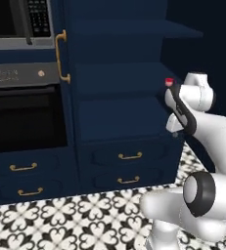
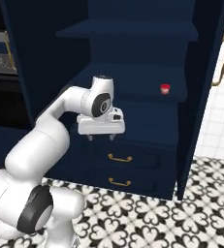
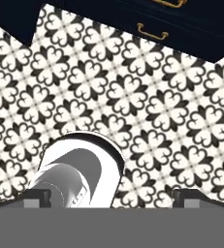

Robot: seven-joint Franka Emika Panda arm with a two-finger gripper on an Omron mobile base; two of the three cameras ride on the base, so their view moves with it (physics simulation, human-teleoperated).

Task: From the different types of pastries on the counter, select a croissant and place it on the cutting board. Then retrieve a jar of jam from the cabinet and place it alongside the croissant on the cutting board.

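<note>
At the far left of the left base view stood the oven (image 1: 24,114), with a microwave (image 1: 19,22) above it. Right of these rose a dark blue cabinet (image 1: 119,117) with its door swung open, brass handle (image 1: 60,56) showing, and two drawers (image 2: 128,167) below its shelves. The jar of jam (image 2: 165,88), small and red-lidded, sat upright near the right end of a middle shelf (image 2: 133,80) inside that cabinet. The end effector (image 2: 101,137) hung in front of the shelves, left of the jar and well apart from it, pointing down at the patterned floor (image 3: 133,97). It held nothing; its finger tips (image 3: 193,198) stood wide apart.
</note>
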